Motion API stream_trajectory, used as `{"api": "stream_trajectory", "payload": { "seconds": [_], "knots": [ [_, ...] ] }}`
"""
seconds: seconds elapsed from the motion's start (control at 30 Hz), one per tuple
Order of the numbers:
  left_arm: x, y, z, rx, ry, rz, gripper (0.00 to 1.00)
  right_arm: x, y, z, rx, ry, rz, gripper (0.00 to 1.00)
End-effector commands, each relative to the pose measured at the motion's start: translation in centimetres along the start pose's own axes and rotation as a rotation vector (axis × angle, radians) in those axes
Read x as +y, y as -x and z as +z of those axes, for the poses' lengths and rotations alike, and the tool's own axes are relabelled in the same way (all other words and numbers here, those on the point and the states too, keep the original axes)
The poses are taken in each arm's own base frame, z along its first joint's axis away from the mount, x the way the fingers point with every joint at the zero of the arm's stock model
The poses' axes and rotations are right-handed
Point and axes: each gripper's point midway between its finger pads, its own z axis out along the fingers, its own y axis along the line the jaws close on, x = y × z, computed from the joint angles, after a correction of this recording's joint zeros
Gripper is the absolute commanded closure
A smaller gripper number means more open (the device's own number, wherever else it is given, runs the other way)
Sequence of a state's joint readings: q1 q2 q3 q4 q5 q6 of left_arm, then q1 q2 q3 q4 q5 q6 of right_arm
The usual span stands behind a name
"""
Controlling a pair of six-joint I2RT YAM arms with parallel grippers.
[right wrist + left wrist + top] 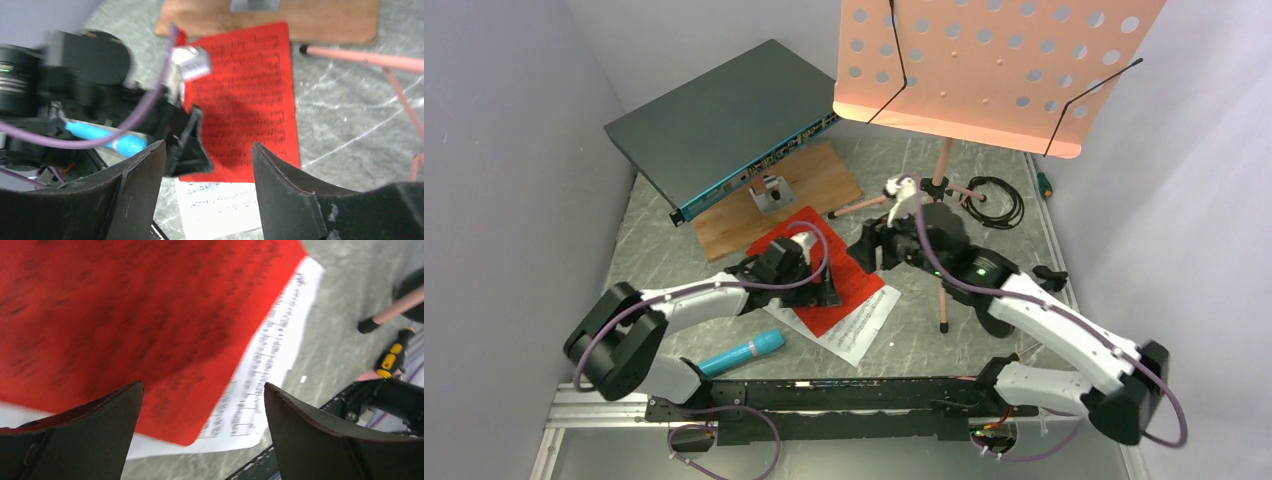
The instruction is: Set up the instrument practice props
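Sheet-music pages, two items: one red printed sheet (856,282) overlapping one white printed sheet (864,325), both flat on the grey marbled tabletop (652,245), centre of the top view. Not yet on any stand.

Salmon-pink perforated music stand with tripod legs (994,70): upright, upper right. The desk is bare and its black wire retainers hold nothing.

Cyan-blue microphone (742,353): lying loose on the tabletop, lower left, unmounted.

Small black round-base mic stand: not surely identifiable. It may be hidden among the dark shapes under the right arm.

Left fingers (85,440): spread wide and empty, poised over the lower edge of the red sheet. Contact cannot be told, as the wrist view is blurred.

Right fingers (300,200): spread and empty, aimed at the same pages from right of centre.

Progress, as judged: early. Only the music stand is erected. The pages remain to be placed on its desk and the microphone to be mounted.

Non-task items, upper left: dark grey flat network switch (724,120); wooden board with metal bracket (824,175).
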State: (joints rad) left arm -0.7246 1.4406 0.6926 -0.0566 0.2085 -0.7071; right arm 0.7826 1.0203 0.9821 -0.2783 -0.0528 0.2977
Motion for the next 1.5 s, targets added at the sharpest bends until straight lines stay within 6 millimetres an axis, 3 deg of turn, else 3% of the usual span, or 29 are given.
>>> {"api": "stream_trajectory", "payload": {
  "seconds": [0.0,0.2,0.3,0.43,0.7,0.9,1.1,1.47],
  "knots": [
    [1.7,2.1,-2.9,-0.158,0.044,-0.108,0.05,-1.6,-1.6,2.9,0.058,-0.143,0.035,0.35],
    [3.7,1.7,-5.6,-0.249,0.107,-0.118,0.05,-3.8,-3.2,4.3,0.111,-0.254,0.019,0.37],
    [3.9,1.3,-6.0,-0.261,0.1,-0.123,0.05,-3.4,-5.1,6.2,0.188,-0.227,0.021,0.37],
    [3.1,2.3,-6.3,-0.304,0.064,-0.107,0.02,-2.5,-8.2,9.4,0.297,-0.174,0.086,0.37],
    [3.1,2.5,-5.1,-0.334,0.028,-0.104,0.01,-4.9,-10.4,12.7,0.356,-0.295,0.098,0.34],
    [3.0,2.1,-4.1,-0.289,0.019,-0.1,0.01,-6.2,-11.8,15.0,0.39,-0.286,0.128,0.31],
    [3.5,1.1,-2.8,-0.219,0.042,-0.12,0.01,-7.7,-12.8,17.5,0.417,-0.304,0.088,0.22],
    [3.8,0.4,-2.2,-0.184,0.051,-0.141,0.01,-11.3,-14.4,19.4,0.456,-0.362,0.076,0.18]
  ]
}}
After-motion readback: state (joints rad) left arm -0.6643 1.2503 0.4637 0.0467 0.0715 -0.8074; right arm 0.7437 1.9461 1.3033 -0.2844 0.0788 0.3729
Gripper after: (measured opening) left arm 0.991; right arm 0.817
